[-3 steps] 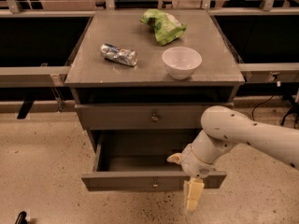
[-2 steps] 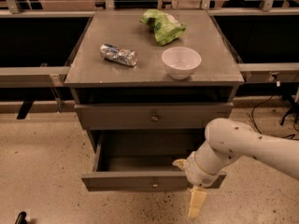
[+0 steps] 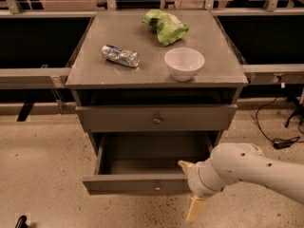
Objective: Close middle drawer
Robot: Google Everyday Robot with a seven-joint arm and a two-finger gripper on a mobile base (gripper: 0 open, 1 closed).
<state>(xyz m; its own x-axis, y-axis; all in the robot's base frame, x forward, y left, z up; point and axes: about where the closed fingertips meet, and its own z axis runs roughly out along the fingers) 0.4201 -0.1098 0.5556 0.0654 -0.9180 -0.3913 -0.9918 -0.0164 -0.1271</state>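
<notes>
The middle drawer is a wide grey drawer with a small round knob. It stands pulled out below the closed upper drawer, and its inside looks empty. My gripper is at the right end of the open drawer's front, on the white arm that comes in from the right. Its cream fingers are spread: one fingertip sits just inside the drawer behind the front panel, and the other hangs in front of and below the panel.
On the cabinet top lie a crushed can, a white bowl and a green chip bag. Cables lie on the speckled floor at the right. Dark shelving stands on both sides of the cabinet.
My arm has shifted a little down and to the right, with the gripper staying at the drawer front's right end. The drawer has not visibly moved.
</notes>
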